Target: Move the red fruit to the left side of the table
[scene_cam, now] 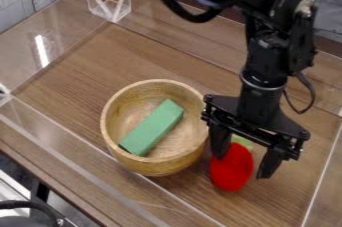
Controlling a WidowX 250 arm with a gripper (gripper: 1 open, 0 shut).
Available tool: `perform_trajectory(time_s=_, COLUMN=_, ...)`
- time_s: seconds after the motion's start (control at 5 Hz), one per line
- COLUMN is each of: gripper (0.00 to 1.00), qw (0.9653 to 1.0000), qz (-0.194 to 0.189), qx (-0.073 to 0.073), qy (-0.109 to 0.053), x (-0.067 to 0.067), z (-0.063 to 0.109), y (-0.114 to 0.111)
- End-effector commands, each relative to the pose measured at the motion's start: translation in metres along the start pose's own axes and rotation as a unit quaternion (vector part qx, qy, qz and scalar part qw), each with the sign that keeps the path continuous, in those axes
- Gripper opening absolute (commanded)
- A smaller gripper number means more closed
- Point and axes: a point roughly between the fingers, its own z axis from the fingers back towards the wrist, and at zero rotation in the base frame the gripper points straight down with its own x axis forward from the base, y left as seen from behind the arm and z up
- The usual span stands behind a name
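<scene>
**Fingers straddling the red fruit, not squeezed yet**

Only one camera view here. We've got the gripper [246, 157] pointing straight down with its fingers spread wide, nothing pinched. The red fruit [233, 169] sits on the table [134, 56] right between them, maybe a touch toward 7 o'clock of the midpoint, just beside the wooden bowl [158, 127] holding the green block [151, 127]. We can't make out its long axis. Next up, we reckon: close, lift, carry toward 9 o'clock.
</scene>
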Motion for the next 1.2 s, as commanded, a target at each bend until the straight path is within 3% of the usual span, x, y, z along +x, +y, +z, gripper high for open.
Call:
perform_trajectory(time_s=0.0, gripper=1.00, qw=0.9998, qz=-0.005, qx=-0.003, qy=-0.019, x=0.0019, z=0.0073, y=-0.0032)
perform_trajectory(time_s=1.0, gripper=1.00, qw=0.9992, qz=-0.009, qx=0.004, qy=-0.039, x=0.0017, z=0.0122, y=-0.0060)
